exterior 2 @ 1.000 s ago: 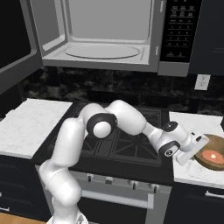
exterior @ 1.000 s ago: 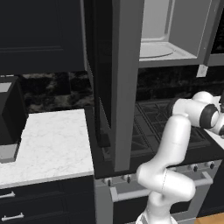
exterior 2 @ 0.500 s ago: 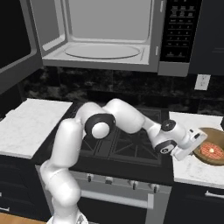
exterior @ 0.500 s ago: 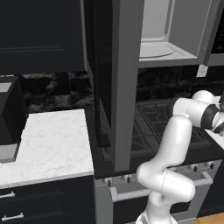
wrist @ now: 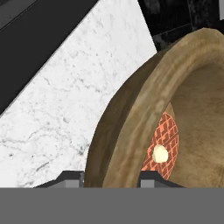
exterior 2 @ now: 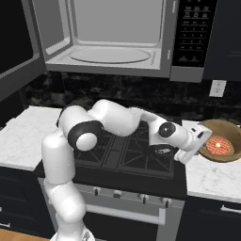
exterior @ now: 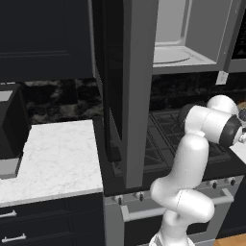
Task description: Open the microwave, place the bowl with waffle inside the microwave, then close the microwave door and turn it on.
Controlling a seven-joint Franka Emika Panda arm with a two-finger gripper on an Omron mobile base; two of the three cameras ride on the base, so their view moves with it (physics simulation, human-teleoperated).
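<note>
1. Fingertips (wrist: 72, 178) straddle the near rim of the bowl (wrist: 144, 118) in the hand view, one outside the wall and one inside; the gripper (wrist: 111, 179) stands part open around that rim, and the pads press the wood. A grip on so thin a lip could slip or let the bowl swing once lifted.
2. The bowl (exterior 2: 221, 146) is held above the white marble counter (exterior 2: 212, 176) right of the stove (exterior 2: 127, 155), with the waffle (exterior 2: 220, 145) lying flat inside. Tilting on the lift would slide the waffle out.
3. The arm (exterior 2: 122, 122) stretches low across the stove, so a careless rise could drag the bowl against the counter edge.
4. The microwave (exterior 2: 122, 37) hangs open above, its turntable (exterior 2: 110, 55) bare. Its opening is high; a low carry may knock the rim on the frame.
5. The microwave door (exterior: 129, 91) stands swung wide, close to the arm's return path.
</note>
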